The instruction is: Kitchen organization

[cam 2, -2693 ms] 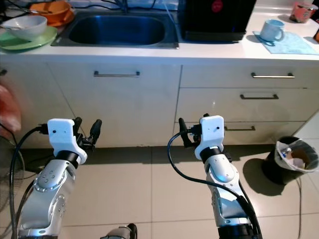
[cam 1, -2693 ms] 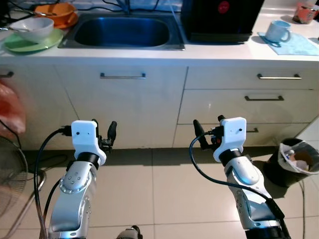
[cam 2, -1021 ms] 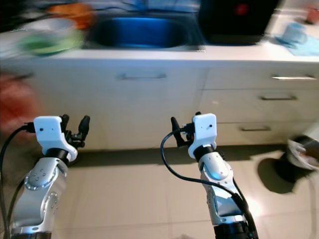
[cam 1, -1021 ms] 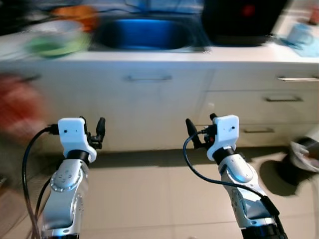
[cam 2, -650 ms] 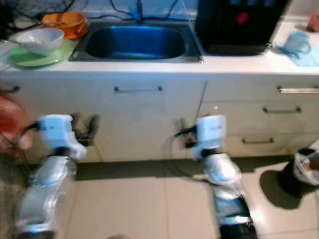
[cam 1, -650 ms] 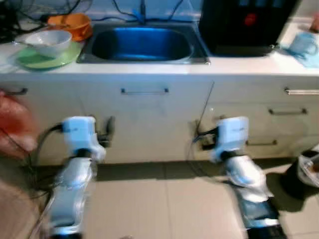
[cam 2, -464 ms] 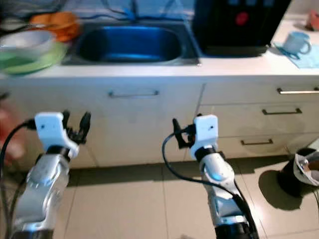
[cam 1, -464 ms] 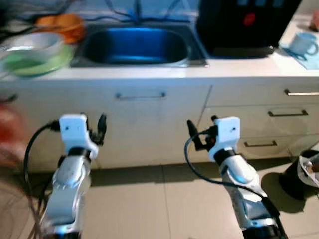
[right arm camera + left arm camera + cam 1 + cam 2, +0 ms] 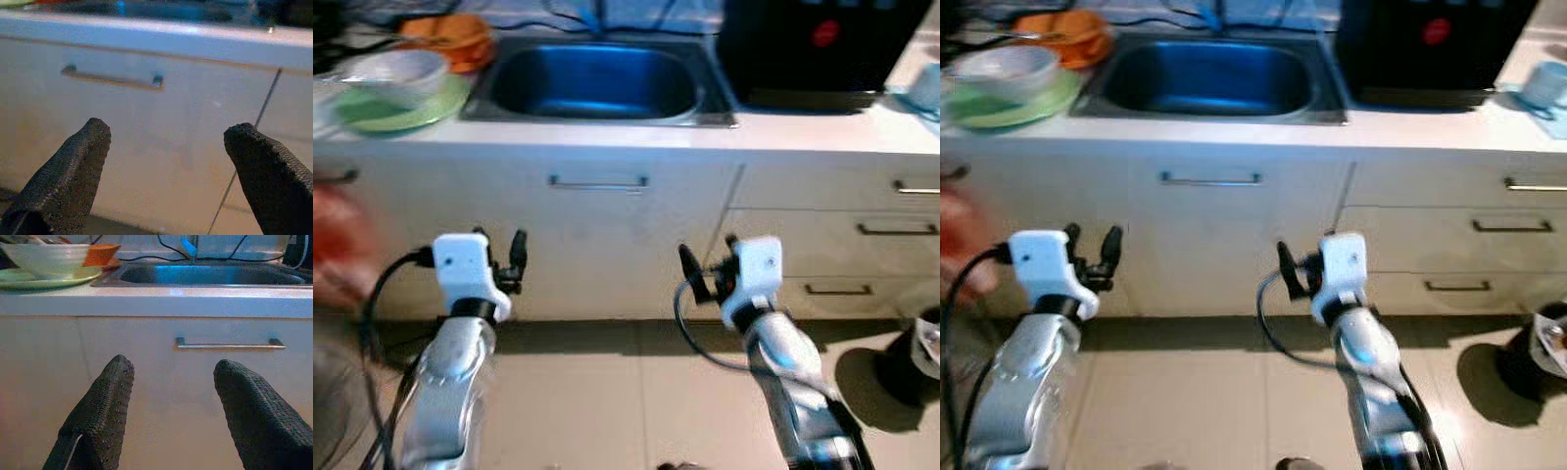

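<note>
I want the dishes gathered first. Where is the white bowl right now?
In the eye views the white bowl sits on a green plate on the counter, left of the sink, with an orange bowl behind it.

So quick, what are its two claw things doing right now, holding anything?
Left tool: open, holding nothing, facing the cabinet door under the sink.
Right tool: open, holding nothing, also facing the cabinet front.
</note>
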You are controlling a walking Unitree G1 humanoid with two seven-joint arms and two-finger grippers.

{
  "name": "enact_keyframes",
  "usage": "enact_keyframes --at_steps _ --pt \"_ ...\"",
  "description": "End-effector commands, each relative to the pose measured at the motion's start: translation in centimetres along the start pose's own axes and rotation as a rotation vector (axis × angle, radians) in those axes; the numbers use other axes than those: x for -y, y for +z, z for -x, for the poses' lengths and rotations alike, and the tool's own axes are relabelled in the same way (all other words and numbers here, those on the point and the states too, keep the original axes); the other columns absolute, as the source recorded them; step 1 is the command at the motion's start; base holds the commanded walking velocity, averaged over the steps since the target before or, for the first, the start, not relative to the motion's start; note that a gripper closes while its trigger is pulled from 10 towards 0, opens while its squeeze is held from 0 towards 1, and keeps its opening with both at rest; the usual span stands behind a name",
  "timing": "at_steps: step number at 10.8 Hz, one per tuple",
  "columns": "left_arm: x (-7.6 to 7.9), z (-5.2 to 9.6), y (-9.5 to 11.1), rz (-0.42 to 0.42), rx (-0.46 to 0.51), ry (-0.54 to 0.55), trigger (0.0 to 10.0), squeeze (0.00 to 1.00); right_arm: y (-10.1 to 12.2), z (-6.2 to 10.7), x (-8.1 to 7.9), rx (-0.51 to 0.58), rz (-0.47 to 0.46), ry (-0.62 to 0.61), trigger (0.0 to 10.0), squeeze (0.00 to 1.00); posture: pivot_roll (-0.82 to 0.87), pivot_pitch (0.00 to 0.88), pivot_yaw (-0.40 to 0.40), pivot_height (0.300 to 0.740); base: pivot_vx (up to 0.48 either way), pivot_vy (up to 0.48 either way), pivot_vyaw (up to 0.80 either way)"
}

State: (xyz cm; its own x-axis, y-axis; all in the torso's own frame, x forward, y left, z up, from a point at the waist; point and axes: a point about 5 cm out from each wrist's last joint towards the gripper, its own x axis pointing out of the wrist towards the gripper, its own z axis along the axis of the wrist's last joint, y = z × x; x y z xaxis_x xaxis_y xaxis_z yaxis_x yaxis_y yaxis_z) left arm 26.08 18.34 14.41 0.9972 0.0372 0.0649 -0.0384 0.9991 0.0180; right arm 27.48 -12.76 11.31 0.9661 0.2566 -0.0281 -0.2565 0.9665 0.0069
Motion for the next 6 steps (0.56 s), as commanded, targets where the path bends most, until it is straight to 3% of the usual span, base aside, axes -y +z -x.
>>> enact_keyframes --at_steps 1,3,6 --pt "0.2 0.4 -0.1 -0.004 -0.015 -0.001 10.0 0.0 0.2 0.5 0.0 -0.001 -0.007 -0.004 10.0 0.0 0.04 0.147 -0.019 0.74 0.0 0.0 0.0" --pt "0.5 1.3 -0.4 -0.001 -0.047 -0.018 10.0 0.0 -0.4 1.6 -0.1 -0.032 -0.004 0.001 10.0 0.0 0.03 0.19 -0.022 0.74 0.0 0.0 0.0" --pt "0.4 1.4 0.0 -0.009 -0.054 -0.03 10.0 0.0 -0.3 1.7 -0.2 -0.044 -0.004 0.009 10.0 0.0 0.04 0.216 -0.02 0.74 0.0 0.0 0.0"
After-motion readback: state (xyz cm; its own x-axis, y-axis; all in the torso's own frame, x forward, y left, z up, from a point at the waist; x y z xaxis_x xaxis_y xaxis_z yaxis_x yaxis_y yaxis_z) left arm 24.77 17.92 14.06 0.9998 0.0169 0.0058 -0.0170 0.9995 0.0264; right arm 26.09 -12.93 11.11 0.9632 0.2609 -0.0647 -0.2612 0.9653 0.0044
